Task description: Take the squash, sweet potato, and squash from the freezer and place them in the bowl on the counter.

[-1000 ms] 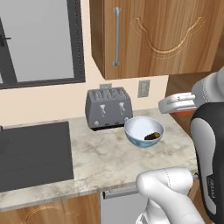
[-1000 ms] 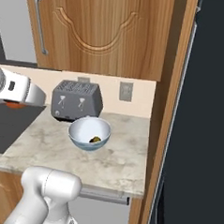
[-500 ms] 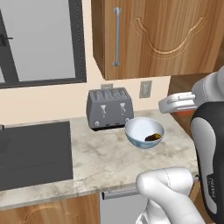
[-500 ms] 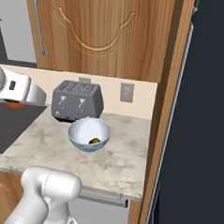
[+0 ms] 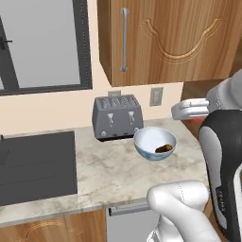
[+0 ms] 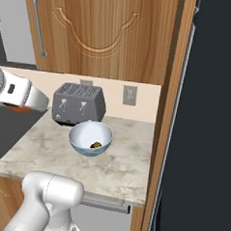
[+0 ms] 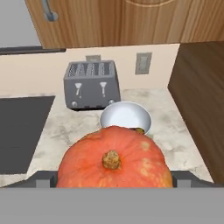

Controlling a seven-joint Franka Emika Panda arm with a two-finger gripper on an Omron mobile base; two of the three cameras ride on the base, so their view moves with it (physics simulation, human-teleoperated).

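An orange, pumpkin-shaped squash sits between my gripper's fingers, stem toward the camera; the jaws stand wide and are shut on it. The hand hovers in front of the bowl, short of it, with an orange sliver of squash under it. The pale blue-and-white bowl holds a small dark yellowish piece. The dark freezer rises at the right, its door closed as far as I can see. The sweet potato is out of view.
A grey toaster stands against the wall behind the bowl. A black cooktop lies at the counter's left. Brown wooden cupboards hang overhead, and a wooden side panel borders the counter on the right.
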